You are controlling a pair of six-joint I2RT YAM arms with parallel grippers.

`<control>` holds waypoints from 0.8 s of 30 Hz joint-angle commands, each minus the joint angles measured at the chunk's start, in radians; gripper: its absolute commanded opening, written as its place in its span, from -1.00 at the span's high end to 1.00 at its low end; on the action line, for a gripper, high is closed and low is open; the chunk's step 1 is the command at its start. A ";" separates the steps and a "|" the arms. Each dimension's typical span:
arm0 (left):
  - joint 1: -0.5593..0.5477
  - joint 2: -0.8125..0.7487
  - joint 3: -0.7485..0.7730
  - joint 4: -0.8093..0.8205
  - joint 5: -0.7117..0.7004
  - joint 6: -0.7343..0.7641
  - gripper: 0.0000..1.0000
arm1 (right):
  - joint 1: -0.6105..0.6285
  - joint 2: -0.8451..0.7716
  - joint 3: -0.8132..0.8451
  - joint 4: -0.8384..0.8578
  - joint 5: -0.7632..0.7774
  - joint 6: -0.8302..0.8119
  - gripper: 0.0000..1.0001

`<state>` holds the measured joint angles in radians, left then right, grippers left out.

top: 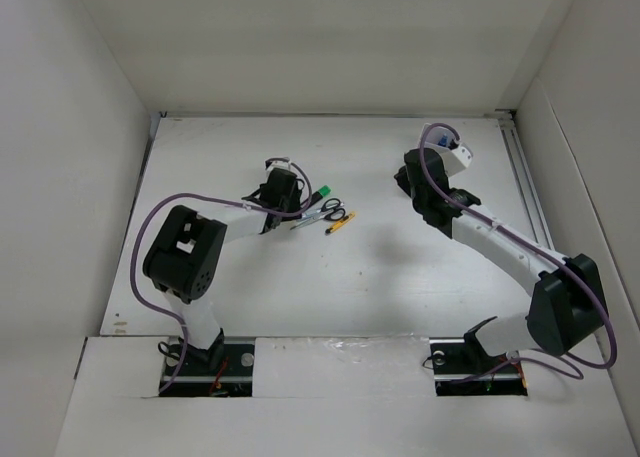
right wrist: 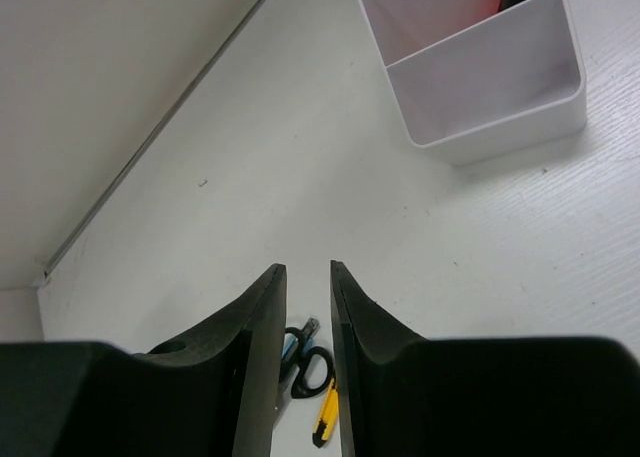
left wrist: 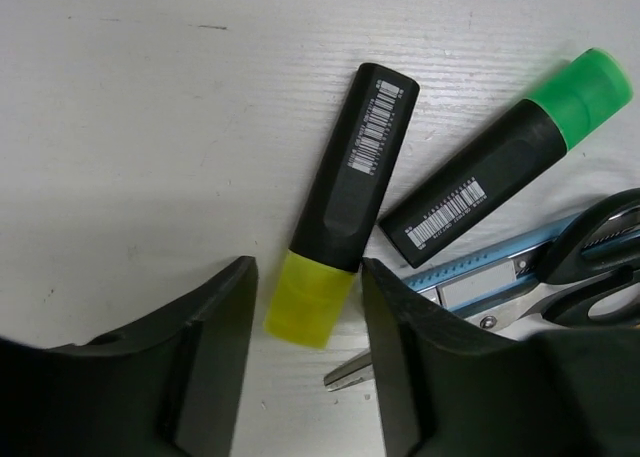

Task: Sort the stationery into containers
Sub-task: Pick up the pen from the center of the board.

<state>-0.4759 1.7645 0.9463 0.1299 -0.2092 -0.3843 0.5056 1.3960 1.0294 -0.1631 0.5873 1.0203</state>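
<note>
Stationery [top: 326, 211] lies in one cluster on the table [top: 400, 277], left of centre and directly ahead of the left gripper [left wrist: 305, 362].

Position relative to the left gripper:
- The yellow highlighter [left wrist: 345, 197] lies flat. Its yellow cap sits between the two fingers [left wrist: 215, 357] and its black body points away from them.
- The green highlighter [left wrist: 500, 167] lies just beside it on the right side, outside the fingers.
- The clear-blue utility knife and the black-handled scissors [left wrist: 600, 247] lie together nearer. The scissor blade tip shows just beside the right finger.
- The yellow-black cutter [top: 340, 223] lies at the near-right end of the cluster.

Left gripper state: the jaws stand partly apart, wider than the cap, and straddle it. A gap shows at the left finger. Contact at the right finger cannot be told. Nothing is clamped.

Right gripper [right wrist: 307, 357] state: the jaws show only a narrow gap and hold nothing. The gripper points left toward the cluster and is well apart from it. The scissors and the cutter appear beyond its fingertips.

Edges and room:
- A white container [right wrist: 480, 87] stands just far-right of the right gripper. It is divided, and something red shows in its farther compartment.
- Bare table lies between the cluster and the right gripper.
- White walls [top: 60, 177] close the left, far and right sides.
</note>
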 commanded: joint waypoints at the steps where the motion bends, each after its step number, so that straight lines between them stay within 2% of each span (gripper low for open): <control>1: -0.001 0.006 0.034 -0.023 -0.018 0.009 0.19 | 0.010 -0.009 0.015 0.048 -0.009 -0.017 0.38; 5: -0.001 0.006 0.034 -0.023 -0.018 0.009 0.60 | 0.010 -0.009 0.015 0.048 -0.029 -0.017 0.32; 8: -0.001 -0.023 0.023 -0.023 -0.018 0.009 0.74 | 0.010 -0.009 0.015 0.048 -0.052 -0.026 0.24; 13: -0.001 -0.102 -0.023 -0.003 -0.027 -0.001 0.84 | 0.010 -0.009 0.037 0.048 -0.147 -0.048 0.13; 16: -0.001 -0.195 -0.070 0.011 -0.016 -0.010 0.84 | 0.019 0.024 0.079 0.048 -0.289 -0.081 0.08; 20: -0.001 -0.318 -0.138 0.089 0.111 -0.010 0.84 | 0.028 0.067 0.118 0.080 -0.506 -0.092 0.06; 24: -0.001 -0.393 -0.188 0.210 0.354 0.011 0.84 | 0.039 0.089 0.130 0.161 -0.682 -0.071 -0.05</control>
<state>-0.4759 1.4139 0.7906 0.2226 -0.0525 -0.3855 0.5266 1.4822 1.1042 -0.1062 0.0914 0.9573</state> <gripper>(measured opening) 0.251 0.512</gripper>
